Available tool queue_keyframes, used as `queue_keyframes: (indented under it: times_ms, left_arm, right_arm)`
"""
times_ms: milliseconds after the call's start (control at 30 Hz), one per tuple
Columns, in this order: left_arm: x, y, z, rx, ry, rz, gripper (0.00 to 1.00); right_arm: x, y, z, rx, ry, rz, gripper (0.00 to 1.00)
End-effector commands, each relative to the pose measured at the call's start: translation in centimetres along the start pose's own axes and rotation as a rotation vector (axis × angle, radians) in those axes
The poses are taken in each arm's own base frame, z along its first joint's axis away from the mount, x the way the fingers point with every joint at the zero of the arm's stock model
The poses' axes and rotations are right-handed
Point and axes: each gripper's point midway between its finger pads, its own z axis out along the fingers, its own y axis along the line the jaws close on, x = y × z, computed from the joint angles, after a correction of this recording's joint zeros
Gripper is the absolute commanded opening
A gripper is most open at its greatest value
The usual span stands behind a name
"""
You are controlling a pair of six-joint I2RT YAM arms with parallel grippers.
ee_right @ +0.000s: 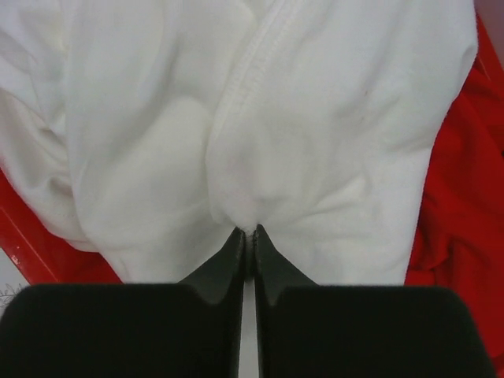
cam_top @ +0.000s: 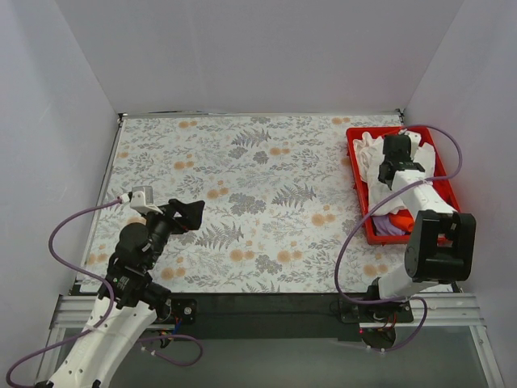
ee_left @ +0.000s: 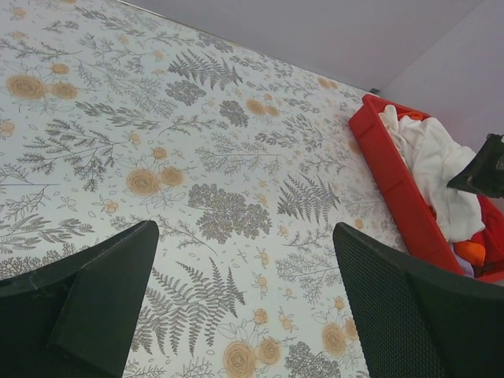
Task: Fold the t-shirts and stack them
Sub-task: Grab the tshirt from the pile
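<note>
The right claw [ee_right: 248,232] is down in the red tray [cam_top: 361,194], clenched on a small pinch of the white t-shirt [ee_right: 315,118]; its two fingertips are nearly touching, with a fold of cloth between them. The shirt is all bunched up, so there's no telling where the collar or hem points. The heap does run lengthwise along the tray, though, stretching ahead of the claw toward the tray's far end. In the wrist view a stitched seam climbs away from the fingertips, leaning a bit to the right.

Just right of the claw, the red t-shirt [ee_right: 465,205] peeks out from under the white one. Down to the claw's left there's a strip of tray wall. Behind the claw, at the tray's near end, sit some orange and purple fabric bits [cam_top: 393,222], partly hidden by the arm.

The left claw [ee_left: 244,232] is released, jaws wide apart, hanging over the floral tablecloth [cam_top: 242,186] well away from the tray and holding nothing.
</note>
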Motion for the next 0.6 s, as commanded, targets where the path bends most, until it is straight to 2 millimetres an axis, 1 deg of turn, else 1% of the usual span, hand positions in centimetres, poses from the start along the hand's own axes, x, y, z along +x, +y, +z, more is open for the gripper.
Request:
queue_keyframes:
  times_ms: [0, 33, 100, 133, 200, 233, 267, 300, 333, 367, 400, 433, 467, 500, 533, 567]
  left_arm:
    - [-0.2, 0.1, 0.1, -0.015, 0.005, 0.0, 0.93]
    - [0.0, 0.1, 0.3, -0.016, 0.013, 0.001, 0.93]
    - [0.2, 0.1, 0.4, -0.018, 0.022, 0.002, 0.93]
    - [0.4, 0.2, 0.6, -0.021, 0.03, 0.003, 0.92]
    - [0.6, 0.3, 0.7, -0.025, 0.036, 0.006, 0.92]
    - [0.6, 0.3, 0.7, -0.026, 0.039, 0.006, 0.92]
    - [0.8, 0.5, 0.8, -0.034, 0.046, 0.008, 0.92]
    - [0.7, 0.4, 0.9, -0.032, 0.045, 0.007, 0.92]
    - [0.8, 0.4, 0.9, -0.035, 0.05, 0.008, 0.92]
    - [1.0, 0.5, 1.1, -0.041, 0.057, 0.011, 0.92]
    - [1.2, 0.6, 1.1, -0.041, 0.064, 0.012, 0.92]
    - [1.1, 0.6, 1.2, -0.043, 0.064, 0.015, 0.91]
    - [1.3, 0.5, 1.2, -0.041, 0.073, 0.016, 0.92]
    - [1.4, 0.6, 1.3, -0.043, 0.08, 0.018, 0.92]
    - [1.4, 0.6, 1.3, -0.046, 0.084, 0.018, 0.92]
    - [1.5, 0.6, 1.4, -0.048, 0.091, 0.021, 0.92]
  right_arm:
    - [-4.3, -0.5, -2.6, -0.032, -0.128, 0.028, 0.08]
    - [-5.0, -0.7, -3.6, -0.042, -0.151, 0.028, 0.03]
    - [-5.4, -0.8, -4.8, -0.067, -0.157, 0.018, 0.01]
    - [-6.6, -1.0, -6.2, -0.084, -0.196, 0.02, 0.01]
    - [-7.2, -0.5, -7.7, -0.142, -0.206, 0.006, 0.01]
    - [-7.9, -0.3, -9.0, -0.177, -0.225, 0.008, 0.01]
    - [-9.4, 0.7, -10.7, -0.253, -0.255, 0.007, 0.01]
    - [-9.6, 1.6, -11.8, -0.291, -0.254, -0.013, 0.01]
    - [-10.3, 1.7, -12.6, -0.301, -0.267, -0.016, 0.01]
    - [-11.8, 3.1, -14.5, -0.339, -0.311, -0.042, 0.01]
    - [-11.9, 4.9, -16.0, -0.382, -0.328, -0.078, 0.01]
    - [-12.1, 5.9, -16.6, -0.397, -0.33, -0.103, 0.01]
    - [-12.7, 6.9, -17.6, -0.413, -0.35, -0.119, 0.01]
    - [-13.6, 9.3, -20.2, -0.48, -0.395, -0.145, 0.01]
    - [-13.8, 11.1, -20.9, -0.508, -0.401, -0.167, 0.01]
    - [-13.4, 13.7, -22.9, -0.569, -0.417, -0.207, 0.01]
